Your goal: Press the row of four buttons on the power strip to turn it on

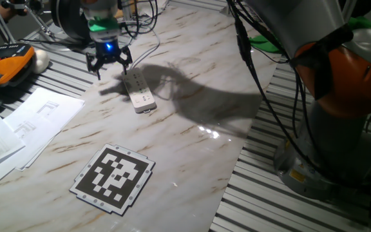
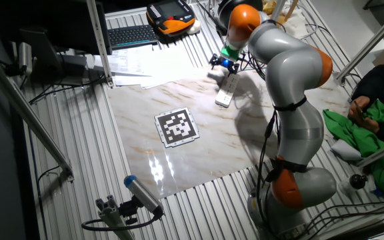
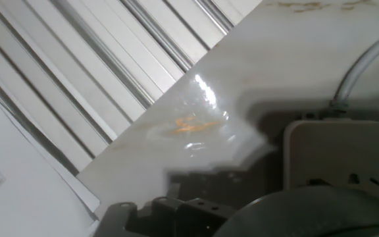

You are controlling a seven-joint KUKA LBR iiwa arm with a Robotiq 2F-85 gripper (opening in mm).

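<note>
The white power strip (image 1: pixel 138 91) lies flat on the marble board, its grey cable (image 1: pixel 148 48) running off the far end. In the other fixed view the power strip (image 2: pixel 226 90) lies just right of the paper sheets. My gripper (image 1: pixel 112 67) hangs low over the strip's far, cable end, a little to its left, and its black fingers stand spread with nothing between them. The hand view shows that end of the power strip (image 3: pixel 341 158) at lower right, partly in shadow. I cannot tell the row of four buttons apart from the strip's white face.
A black-and-white marker tile (image 1: pixel 113 178) lies on the marble board near the front. Paper sheets (image 1: pixel 24 122) and an orange-and-black pendant (image 1: pixel 8 64) sit on the left. The arm's base (image 1: pixel 340 129) stands on the right, on the slatted metal table (image 1: pixel 269 193).
</note>
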